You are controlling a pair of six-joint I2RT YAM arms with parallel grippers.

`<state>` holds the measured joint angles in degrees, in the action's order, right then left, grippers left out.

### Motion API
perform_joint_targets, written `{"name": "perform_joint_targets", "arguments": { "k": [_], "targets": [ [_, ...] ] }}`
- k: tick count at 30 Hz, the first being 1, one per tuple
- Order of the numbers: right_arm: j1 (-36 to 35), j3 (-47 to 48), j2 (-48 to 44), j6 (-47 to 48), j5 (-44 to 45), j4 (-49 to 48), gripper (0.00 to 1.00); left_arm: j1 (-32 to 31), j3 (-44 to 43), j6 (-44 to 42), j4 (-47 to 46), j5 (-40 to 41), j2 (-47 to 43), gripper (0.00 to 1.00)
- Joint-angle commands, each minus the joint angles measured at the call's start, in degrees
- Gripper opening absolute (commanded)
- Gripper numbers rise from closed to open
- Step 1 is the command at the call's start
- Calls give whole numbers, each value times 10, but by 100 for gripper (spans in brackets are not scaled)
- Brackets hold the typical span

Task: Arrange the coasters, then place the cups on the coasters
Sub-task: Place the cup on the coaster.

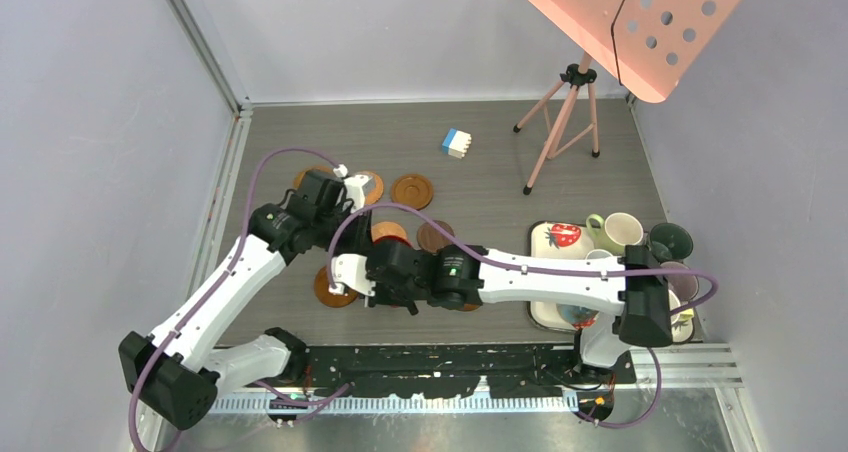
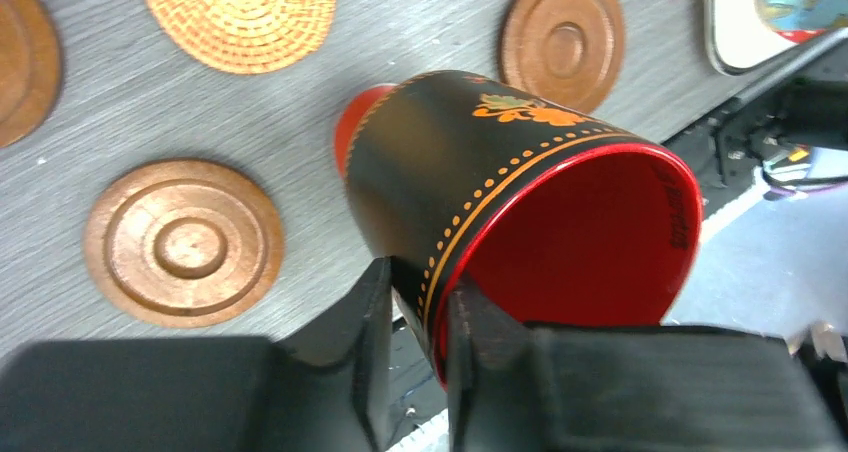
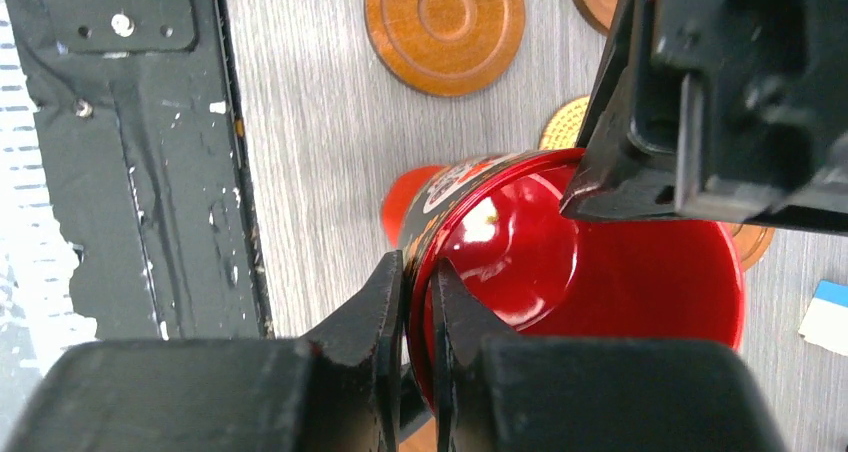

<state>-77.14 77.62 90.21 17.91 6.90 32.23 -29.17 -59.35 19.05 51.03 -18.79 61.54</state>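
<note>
A black cup point(image 2: 520, 172) with orange trim and a red inside point(image 3: 600, 272) hangs tilted above the table, held by my right arm. My left gripper point(image 2: 420, 292) is closing on its rim, one finger outside the wall and one inside. On the opposite side of the rim my right gripper point(image 3: 418, 272) is shut, its fingers placed the same way. Round wooden coasters point(image 2: 183, 242) point(image 2: 563, 37) and a woven coaster point(image 2: 240, 12) lie on the table below. In the top view more coasters point(image 1: 412, 190) point(image 1: 434, 235) lie around the two grippers, which hide most of the cup.
At the right, a white tray point(image 1: 547, 234) with red marks sits among more cups, including a cream one point(image 1: 620, 230) and a dark green one point(image 1: 668, 240). A blue-and-white block point(image 1: 457, 143) lies at the back. A pink stand's tripod point(image 1: 560, 122) stands back right.
</note>
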Motion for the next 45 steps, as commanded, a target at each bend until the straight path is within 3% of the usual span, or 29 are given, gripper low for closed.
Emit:
{"name": "perform_joint_targets", "arguments": {
  "k": [1, 3, 7, 13, 20, 26, 34, 40, 45],
  "targets": [
    [-2, 65, 2, 8, 85, -73, 5, 0, -15, -16, 27, 55, 1, 11],
    [-2, 63, 8, 5, 102, -85, 6, 0, -20, -15, 31, 67, -2, 0],
    [-2, 47, 11, 3, 122, -119, 15, 0, -32, -11, 37, 97, -5, 0],
    [-2, 11, -14, -15, 123, -133, 43, 1, -49, -2, 45, 172, -9, 0],
    [-2, -67, -122, -41, 82, -156, 78, 8, -72, 15, 40, 262, -11, 0],
    [-2, -139, -229, -86, 95, -178, 96, 54, -104, 16, 32, 304, 10, 0],
    [-2, -176, -312, -202, 176, -147, 97, 186, -189, 20, 26, 291, 83, 0],
    [-1, -161, -312, -299, 279, -80, 95, 261, -260, 33, 5, 301, 156, 0],
    [-1, -138, -289, -349, 314, -18, 95, 316, -353, 42, 7, 286, 259, 0]
  ]
}}
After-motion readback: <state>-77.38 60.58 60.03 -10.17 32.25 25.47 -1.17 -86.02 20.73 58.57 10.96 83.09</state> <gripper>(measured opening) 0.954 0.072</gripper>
